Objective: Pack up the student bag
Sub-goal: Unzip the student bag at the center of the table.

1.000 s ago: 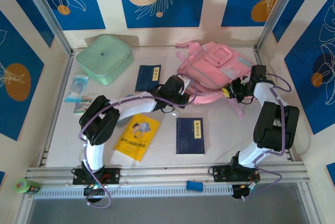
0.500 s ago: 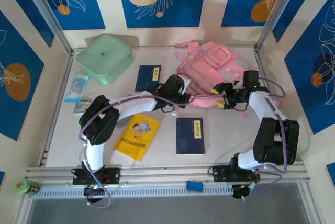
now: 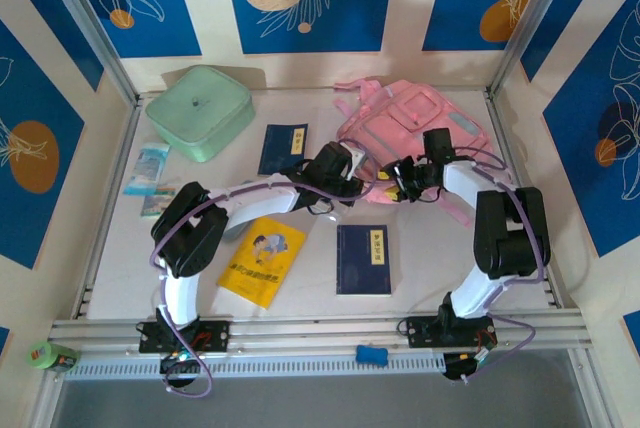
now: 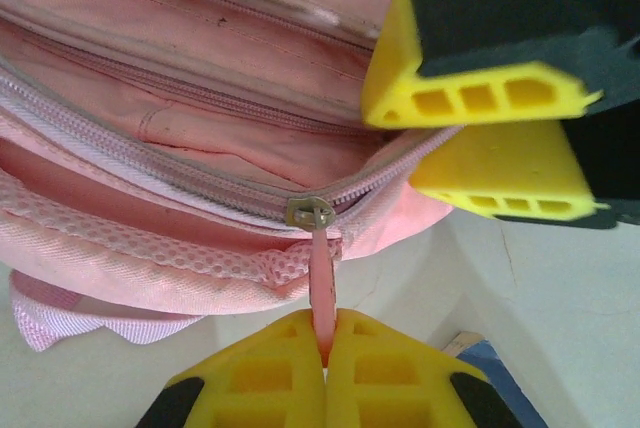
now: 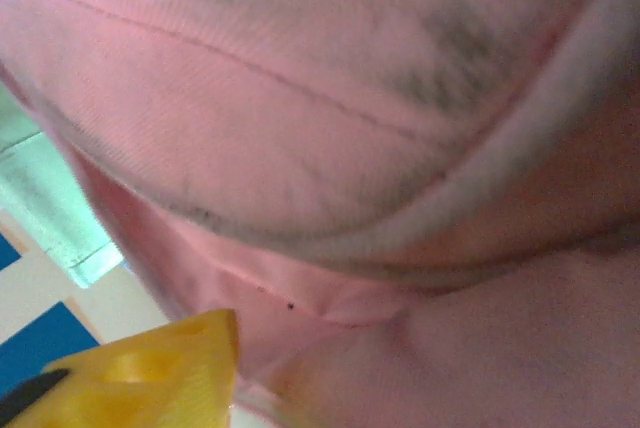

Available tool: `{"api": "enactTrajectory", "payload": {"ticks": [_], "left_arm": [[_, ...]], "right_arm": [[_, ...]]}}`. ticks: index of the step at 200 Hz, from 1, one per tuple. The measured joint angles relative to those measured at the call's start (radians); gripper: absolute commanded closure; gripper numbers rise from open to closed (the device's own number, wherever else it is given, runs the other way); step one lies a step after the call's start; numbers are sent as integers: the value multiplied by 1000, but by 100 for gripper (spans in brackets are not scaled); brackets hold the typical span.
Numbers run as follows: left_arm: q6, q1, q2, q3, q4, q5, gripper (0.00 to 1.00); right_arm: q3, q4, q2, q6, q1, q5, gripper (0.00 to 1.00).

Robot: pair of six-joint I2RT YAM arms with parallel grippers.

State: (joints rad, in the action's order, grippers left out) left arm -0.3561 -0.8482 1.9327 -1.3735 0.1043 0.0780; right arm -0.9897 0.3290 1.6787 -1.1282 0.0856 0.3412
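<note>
1. The bag [image 3: 405, 118] is lying far right on the worktop [image 3: 440, 268].
2. The left tool [image 4: 325, 353] is clamping its zip pull [image 4: 321, 288].
3. The right tool [image 4: 425, 136] is hovering at the zip edge, perhaps nearly together; cannot tell.

The left arm [image 3: 250, 198] reaches low to the right, its left gripper [image 4: 325, 353] pinched tight on the zip pull [image 4: 322, 288], while the right arm [image 3: 500, 228] bends back leftward, its right gripper [image 4: 470, 130] closing toward the student bag [image 3: 410, 123] edge just beside it.
</note>
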Motion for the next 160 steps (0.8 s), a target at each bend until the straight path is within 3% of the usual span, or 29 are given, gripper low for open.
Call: {"api": "enactTrajectory", "payload": {"ticks": [19, 51, 110, 160], "left_arm": [[5, 2, 0, 0, 15, -3, 100], [15, 13, -6, 6, 26, -19, 100], [14, -12, -88, 78, 68, -26, 100], [14, -32, -95, 87, 77, -39, 100]], "right_arm": [[-49, 31, 50, 24, 24, -11, 88], [-121, 77, 90, 106, 64, -28, 100], [-160, 236, 63, 349, 62, -22, 100], [-140, 338, -60, 484, -114, 5, 100]]}}
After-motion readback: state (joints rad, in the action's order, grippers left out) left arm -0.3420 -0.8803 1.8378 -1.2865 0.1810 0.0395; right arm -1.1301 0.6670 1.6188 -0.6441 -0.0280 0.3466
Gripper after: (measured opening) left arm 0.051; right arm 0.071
